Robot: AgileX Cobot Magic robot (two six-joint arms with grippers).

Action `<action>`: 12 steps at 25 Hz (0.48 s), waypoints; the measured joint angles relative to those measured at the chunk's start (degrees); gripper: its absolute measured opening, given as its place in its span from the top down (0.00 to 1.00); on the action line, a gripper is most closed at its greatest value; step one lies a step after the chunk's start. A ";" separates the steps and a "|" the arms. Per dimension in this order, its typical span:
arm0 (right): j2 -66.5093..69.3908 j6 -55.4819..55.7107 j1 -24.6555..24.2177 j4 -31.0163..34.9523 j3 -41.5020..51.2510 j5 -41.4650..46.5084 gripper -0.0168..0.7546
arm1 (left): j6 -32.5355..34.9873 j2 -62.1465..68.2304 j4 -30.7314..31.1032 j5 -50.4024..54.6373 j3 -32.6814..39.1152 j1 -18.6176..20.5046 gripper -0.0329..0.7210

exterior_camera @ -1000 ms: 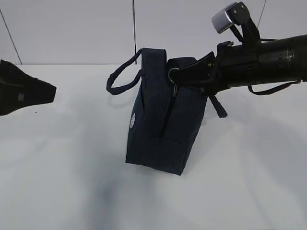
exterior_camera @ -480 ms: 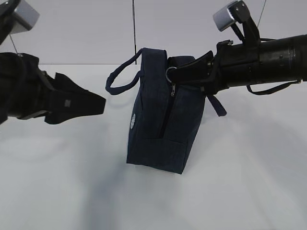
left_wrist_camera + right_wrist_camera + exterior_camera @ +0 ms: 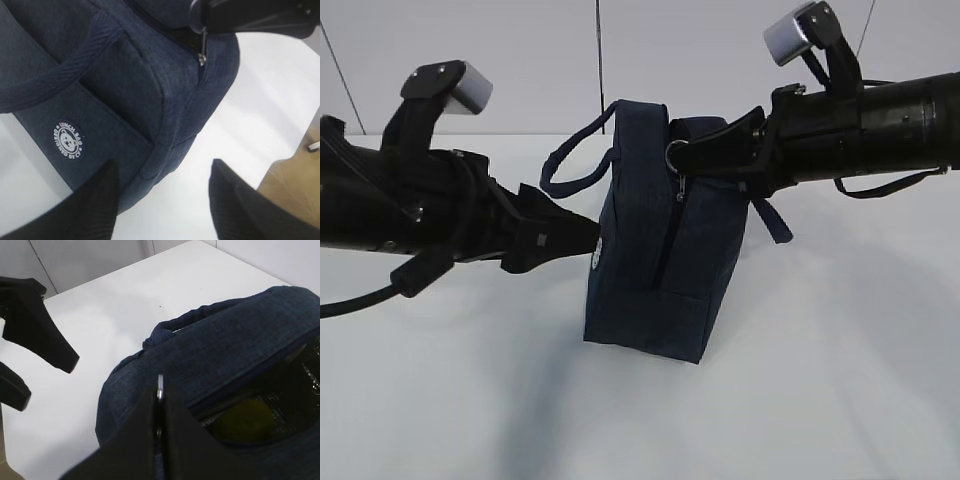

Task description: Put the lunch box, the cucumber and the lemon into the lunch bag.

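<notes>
We are seeing the lunch bag (image 3: 655, 250) standing center frame with the lemon (image 3: 243, 420) inside, our right gripper (image 3: 692, 155) clamping its ring pull (image 3: 677, 153), our left gripper (image 3: 162, 195) spread beside its logo (image 3: 69, 140).

The black left gripper (image 3: 582, 240) points toward 3 o'clock, fingers spread; the black right gripper (image 3: 682, 158) points toward 9 o'clock, fingers pressed together.
</notes>
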 joint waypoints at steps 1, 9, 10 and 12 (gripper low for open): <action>0.00 0.00 0.00 0.00 0.00 0.00 0.98 | 1.27 0.70 -0.85 0.00 0.00 0.00 0.41; 0.00 0.00 0.00 0.00 0.00 0.00 0.98 | 5.12 6.31 -2.65 -2.75 -5.77 -2.95 0.41; 0.00 0.00 0.00 0.00 0.00 0.00 0.98 | 5.12 6.97 -2.65 -3.94 -6.51 -3.50 0.41; 0.00 0.00 0.00 0.00 0.00 0.00 0.98 | 5.25 7.94 -2.65 -5.87 -7.32 -4.12 0.41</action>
